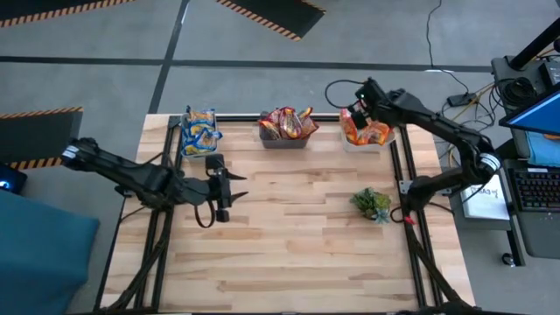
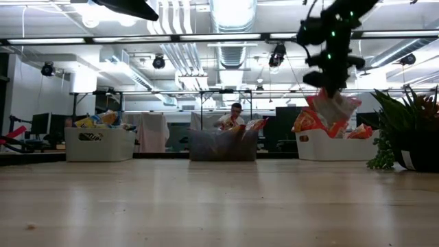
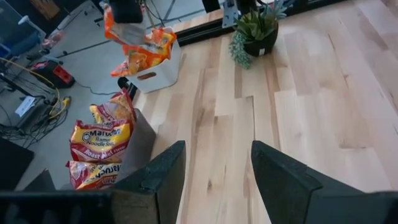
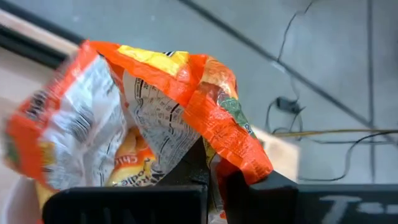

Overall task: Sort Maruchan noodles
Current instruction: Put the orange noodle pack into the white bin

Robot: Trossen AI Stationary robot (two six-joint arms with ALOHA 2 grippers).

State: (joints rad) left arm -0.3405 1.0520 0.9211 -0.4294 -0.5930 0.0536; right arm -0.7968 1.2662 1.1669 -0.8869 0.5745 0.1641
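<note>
Three bins stand along the table's far edge. The left white bin (image 1: 199, 131) holds blue-and-yellow packets, the grey middle bin (image 1: 285, 128) holds dark red packets (image 3: 99, 142), and the right white bin (image 1: 368, 135) holds orange packets. My right gripper (image 4: 214, 180) is over the right white bin (image 2: 336, 145), shut on an orange packet (image 2: 334, 110). My left gripper (image 3: 214, 177) hovers open over the table's left-middle (image 1: 229, 194), touching nothing. My right gripper pinches the orange packet between its two fingers, at a crumpled fold (image 4: 202, 146) near the packet's upper edge. It comes from above, pointing down. The packet (image 3: 134, 38) hangs crumpled below the fingers, just over the orange packets in the bin; whether it touches them I cannot tell.
A small green potted plant (image 1: 372, 204) stands on the table's right side, near my right arm's base. Bare wood (image 1: 289, 245) fills the middle and near parts of the table. A person (image 2: 236, 116) sits in the room beyond the far edge.
</note>
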